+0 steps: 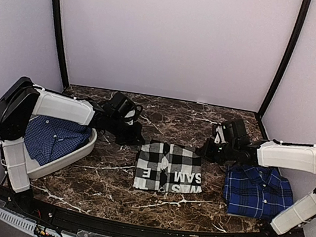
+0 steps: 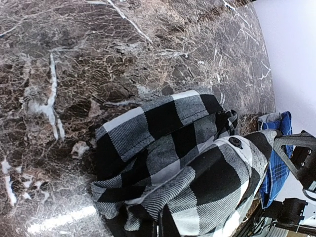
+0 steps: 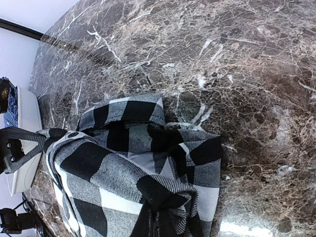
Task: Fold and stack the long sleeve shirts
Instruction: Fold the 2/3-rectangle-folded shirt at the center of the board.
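Up close, the checked shirt [image 2: 168, 158] is bunching because we are pinching its far corners, left hand [image 1: 138, 141] and right hand [image 1: 205, 153] both clamped shut, likely to lay it down and let go.

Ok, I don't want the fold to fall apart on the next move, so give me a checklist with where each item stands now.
1. Left gripper shut on the checked shirt, far left corner: ok, cloth bunches up toward its camera.
2. Right gripper shut on the far right corner: ok, same bunching.
3. Checked shirt folded compact, lettering up: ok.
4. Blue plaid shirt folded flat, apart from the checked one: ok.
5. Every cloth layer caught in both grips: cannot tell, fingers hidden.
6. White basket clear of the checked shirt: ok.
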Action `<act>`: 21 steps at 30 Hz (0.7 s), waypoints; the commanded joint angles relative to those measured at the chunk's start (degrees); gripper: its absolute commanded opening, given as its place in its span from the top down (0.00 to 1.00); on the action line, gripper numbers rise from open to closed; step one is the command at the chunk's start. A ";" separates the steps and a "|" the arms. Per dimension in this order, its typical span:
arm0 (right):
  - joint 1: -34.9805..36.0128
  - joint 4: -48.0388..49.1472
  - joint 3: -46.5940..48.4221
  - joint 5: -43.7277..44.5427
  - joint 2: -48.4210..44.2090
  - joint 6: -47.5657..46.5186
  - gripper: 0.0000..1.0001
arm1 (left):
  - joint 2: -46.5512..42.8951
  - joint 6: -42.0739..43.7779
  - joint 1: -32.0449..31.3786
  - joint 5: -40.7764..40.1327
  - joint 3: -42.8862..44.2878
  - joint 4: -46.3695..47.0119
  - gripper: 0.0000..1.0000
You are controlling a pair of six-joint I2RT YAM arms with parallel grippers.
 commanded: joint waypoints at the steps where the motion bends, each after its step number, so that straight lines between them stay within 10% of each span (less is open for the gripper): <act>1: 0.88 0.39 0.67 4.90 -2.00 0.58 1.00 | -2.55 -1.08 1.04 -5.62 -3.81 1.42 1.00; 15: -0.31 0.13 9.15 4.78 9.60 -2.43 0.99 | 3.79 -0.64 2.16 -13.66 -3.71 2.12 1.00; 21: -0.70 -5.50 14.15 5.71 10.38 -8.06 0.60 | 3.04 0.74 2.46 -17.25 -0.76 -0.48 0.66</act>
